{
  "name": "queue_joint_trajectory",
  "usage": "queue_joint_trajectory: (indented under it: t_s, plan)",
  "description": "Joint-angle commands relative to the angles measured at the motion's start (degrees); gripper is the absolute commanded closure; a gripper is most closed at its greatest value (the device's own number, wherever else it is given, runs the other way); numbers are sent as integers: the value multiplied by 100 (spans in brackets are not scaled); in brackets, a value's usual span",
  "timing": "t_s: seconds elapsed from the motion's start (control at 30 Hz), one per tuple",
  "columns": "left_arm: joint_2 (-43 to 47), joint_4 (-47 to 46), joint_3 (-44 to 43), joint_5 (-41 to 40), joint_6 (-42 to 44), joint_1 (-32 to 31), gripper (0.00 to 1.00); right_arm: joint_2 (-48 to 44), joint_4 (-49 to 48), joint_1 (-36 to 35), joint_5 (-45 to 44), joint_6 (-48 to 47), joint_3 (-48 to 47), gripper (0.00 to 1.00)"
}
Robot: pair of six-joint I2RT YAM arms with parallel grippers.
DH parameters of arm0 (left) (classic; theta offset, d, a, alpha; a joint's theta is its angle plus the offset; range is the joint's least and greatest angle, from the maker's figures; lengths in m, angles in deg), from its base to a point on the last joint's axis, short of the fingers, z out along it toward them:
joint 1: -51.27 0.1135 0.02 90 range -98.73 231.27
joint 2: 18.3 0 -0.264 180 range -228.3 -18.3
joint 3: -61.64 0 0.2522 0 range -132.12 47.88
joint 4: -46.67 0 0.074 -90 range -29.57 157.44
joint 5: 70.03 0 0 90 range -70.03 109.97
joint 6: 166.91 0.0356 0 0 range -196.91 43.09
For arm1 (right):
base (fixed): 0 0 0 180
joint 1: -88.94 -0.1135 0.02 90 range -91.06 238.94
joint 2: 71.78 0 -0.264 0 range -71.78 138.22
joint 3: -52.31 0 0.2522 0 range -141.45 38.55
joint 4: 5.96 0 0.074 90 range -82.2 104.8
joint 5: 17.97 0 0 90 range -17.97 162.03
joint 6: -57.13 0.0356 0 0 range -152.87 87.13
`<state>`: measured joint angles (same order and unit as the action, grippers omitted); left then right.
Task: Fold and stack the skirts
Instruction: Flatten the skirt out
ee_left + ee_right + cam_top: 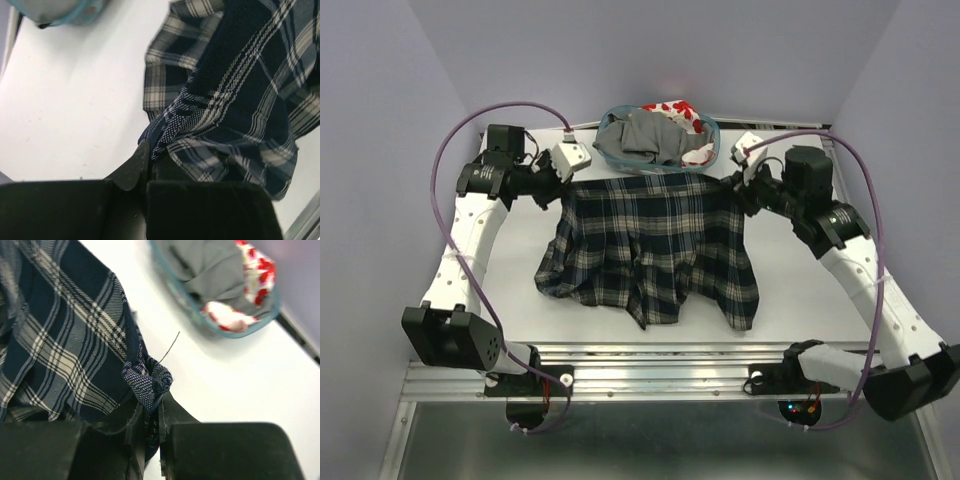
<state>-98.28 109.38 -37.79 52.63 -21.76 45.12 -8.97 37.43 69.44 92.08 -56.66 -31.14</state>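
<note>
Though the white table [800, 300] gives room, the navy and white plaid cloth skirt [655, 245] spread mid-frame is light and limp, so I judge the waistband corners the right hold. The teal plastic basket [712, 130], top centre, holds the grey pleated skirt [645, 135] and the white red-blotched skirt [672, 107]. My left gripper [146, 162] and right gripper [150, 412] each pinch a corner. Only the wrist views show cloth bunched between the jaws; only the overhead shows the rumpled hem.

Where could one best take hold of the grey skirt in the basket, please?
By its bunched folds, probably straight down from above: the grey skirt lies crumpled over the red-print skirt, and the teal basket wall blocks a sideways approach.
</note>
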Motion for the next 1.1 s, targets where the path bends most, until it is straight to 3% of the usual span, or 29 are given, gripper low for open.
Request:
queue_joint_trajectory:
  t_s: [0.0,0.13,0.17,0.23,0.27,0.3,0.37,0.4,0.43,0.47,0.53,0.6,0.67,0.7,0.77,0.8,0.83,0.9,0.93,1.0,1.07]
  plan:
    - [80,-1966,-991,-1410,-1892,387,100,362,-711,325,-2388,-3,-1350,99]
    - [-105,-2740,-2084,-2173,-3026,387,100,785,-1177,325,-3269,102,-2371,99]
    - [-1,-3046,-2207,-2333,-3368,387,100,777,-1492,325,-3602,146,-2443,99]
    - [271,-3312,-1973,-2293,-3485,378,100,629,-1592,325,-3387,182,-2400,99]
    - [438,-3382,-1728,-1891,-3416,378,100,367,-1244,325,-2915,-44,-2191,99]
    - [727,-3087,-1360,-590,-2919,369,100,268,-692,325,-1484,-108,-2198,99]
    - [870,-1984,-1216,-7,-2371,-365,100,232,746,325,-271,362,-2338,99]
    - [958,-1794,-998,-14,-2369,-856,100,250,955,325,527,636,-2321,99]
    - [1011,-1731,-830,55,-2543,-1801,100,267,992,325,848,987,-2234,99]
    - [1055,-1766,-646,325,-2728,-2054,100,259,897,325,1208,1164,-2137,99]
    - [1082,-1897,-251,2014,-3104,-2074,100,223,511,325,1823,1507,-1892,99]
    - [1055,-1960,-266,2226,-3178,-2074,100,284,89,325,2237,1806,-2056,99]
    - [1029,-1924,-484,1886,-3300,-2083,100,355,-9,325,2188,1913,-2276,99]
    - [916,-2029,-843,1057,-3527,-2066,100,460,-79,325,1569,1983,-2408,99]
    - [775,-2108,-1266,357,-3871,-1864,100,592,-211,325,497,1583,-2767,99]
    - [687,-2396,-1529,-37,-4037,-1472,100,671,-290,325,-788,1466,-2865,99]
    - [677,-2634,-1575,-1050,-4239,-1233,100,837,-404,325,-1410,1178,-2996,99]
    - [738,-3232,-1471,-1961,-4539,-671,100,979,-615,403,-2257,939,-3112,99]
    - [782,-3443,-1375,-2818,-4566,-224,100,1005,-747,482,-2765,868,-3103,99]
    - [931,-3918,-1085,-3456,-4497,130,100,953,-1177,544,-3277,780,-2980,99]
    - [1098,-4103,-918,-3540,-4496,272,100,892,-1345,544,-3341,875,-2945,99]
